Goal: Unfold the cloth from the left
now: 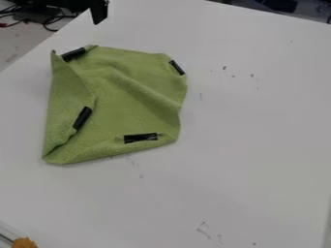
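At the top edge, left of centre, the lower part of my black gripper hangs over the table, above and behind the cloth and apart from it. The green cloth lies on the left half of the white table. Its left side is folded over inward, forming a flap that runs from the upper left corner down to the lower left corner. Black tape strips mark the cloth: one at the upper left, one at the upper right, one on the flap's inner edge and one near the lower right.
The white table extends right and toward the front, with small dark marks on it. Its left edge runs diagonally, with cables on the floor beyond. An orange-yellow object is at the bottom left corner.
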Action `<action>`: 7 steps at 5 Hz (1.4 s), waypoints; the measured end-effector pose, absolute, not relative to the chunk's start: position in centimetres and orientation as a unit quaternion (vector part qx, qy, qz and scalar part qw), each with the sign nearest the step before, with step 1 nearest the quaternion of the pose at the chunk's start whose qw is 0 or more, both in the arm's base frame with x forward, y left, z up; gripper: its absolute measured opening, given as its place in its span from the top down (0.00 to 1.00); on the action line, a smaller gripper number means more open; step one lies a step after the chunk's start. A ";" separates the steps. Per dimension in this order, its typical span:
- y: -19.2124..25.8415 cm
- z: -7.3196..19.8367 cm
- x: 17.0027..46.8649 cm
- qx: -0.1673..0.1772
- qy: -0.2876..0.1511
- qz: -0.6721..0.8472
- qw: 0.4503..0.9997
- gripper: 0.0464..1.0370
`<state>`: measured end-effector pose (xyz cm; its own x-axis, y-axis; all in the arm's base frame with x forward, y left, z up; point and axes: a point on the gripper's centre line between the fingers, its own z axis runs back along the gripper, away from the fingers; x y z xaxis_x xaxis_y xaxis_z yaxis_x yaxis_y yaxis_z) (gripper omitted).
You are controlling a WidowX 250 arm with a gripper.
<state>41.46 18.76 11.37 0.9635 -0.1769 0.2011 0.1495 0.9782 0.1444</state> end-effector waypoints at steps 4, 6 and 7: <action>12.9 9.4 33.9 0.028 -0.048 -0.019 0.998 0.04; 10.4 5.4 28.9 -0.001 -0.026 0.050 0.998 0.04; 10.8 3.8 27.1 -0.007 -0.021 0.075 0.997 0.04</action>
<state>27.09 10.76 3.78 0.9877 0.1507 0.0410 -0.1501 0.9885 -0.0178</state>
